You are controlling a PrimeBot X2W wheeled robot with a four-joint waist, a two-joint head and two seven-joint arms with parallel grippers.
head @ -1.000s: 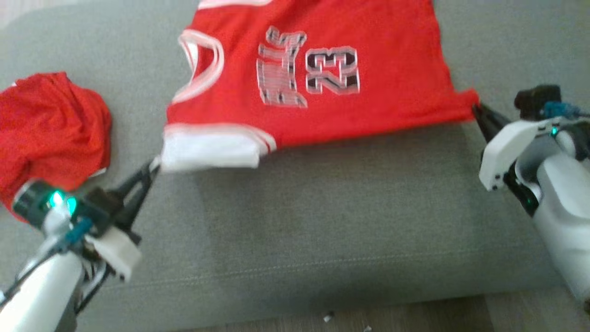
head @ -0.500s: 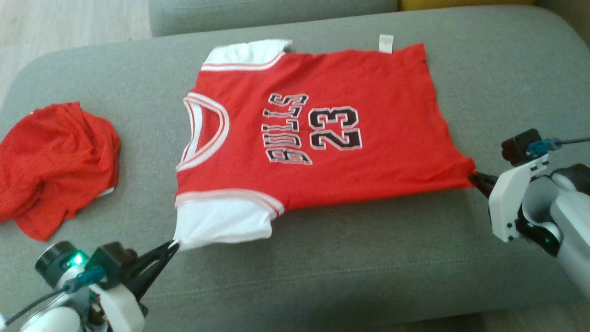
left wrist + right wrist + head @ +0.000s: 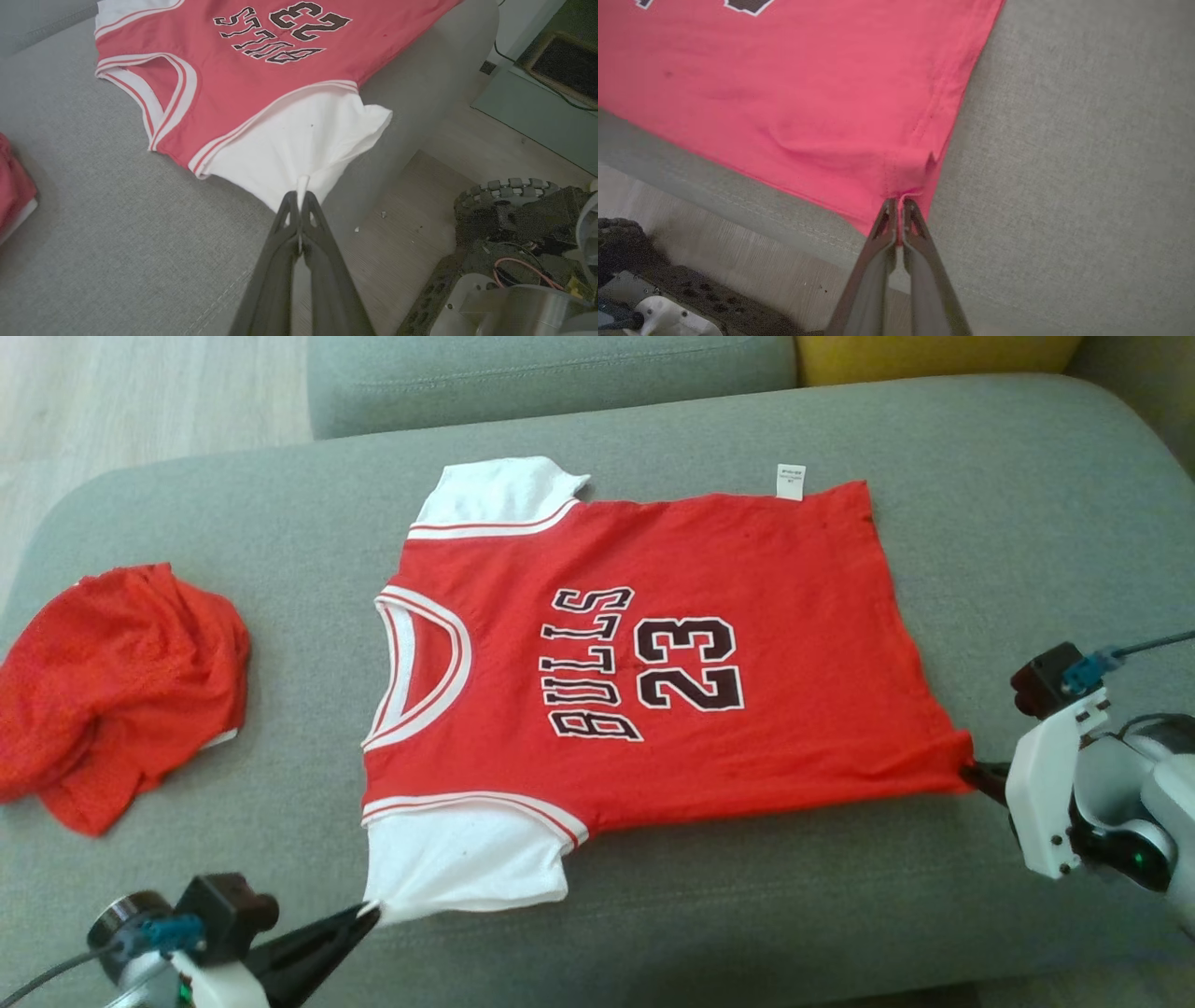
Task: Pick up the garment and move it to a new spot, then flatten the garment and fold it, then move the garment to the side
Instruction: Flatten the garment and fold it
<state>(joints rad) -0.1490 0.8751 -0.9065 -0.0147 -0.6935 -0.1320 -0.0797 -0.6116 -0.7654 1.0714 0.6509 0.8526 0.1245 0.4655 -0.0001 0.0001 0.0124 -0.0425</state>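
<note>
The garment [image 3: 653, 653] is a red jersey with white sleeves and "BULLS 23" on its chest, spread flat on the grey sofa cushion [image 3: 766, 915], collar toward the left. My left gripper [image 3: 372, 915] is shut on the tip of the near white sleeve [image 3: 299, 144], seen pinched in the left wrist view at the left gripper [image 3: 301, 198]. My right gripper [image 3: 971, 770] is shut on the near hem corner of the garment [image 3: 831, 93], where the right gripper [image 3: 899, 205] pinches red cloth. The fabric is stretched between both grips.
A crumpled red mesh garment [image 3: 112, 681] lies on the cushion's left end. A second grey cushion [image 3: 541, 373] and a yellow one [image 3: 934, 353] sit behind. The cushion's front edge drops to wooden floor [image 3: 402, 233], where the robot's base [image 3: 509, 233] stands.
The head camera has tilted, so the whole scene sits lower in view. Both grippers still hold the sleeve tip and hem corner, and the jersey lies flatter on the cushion.
</note>
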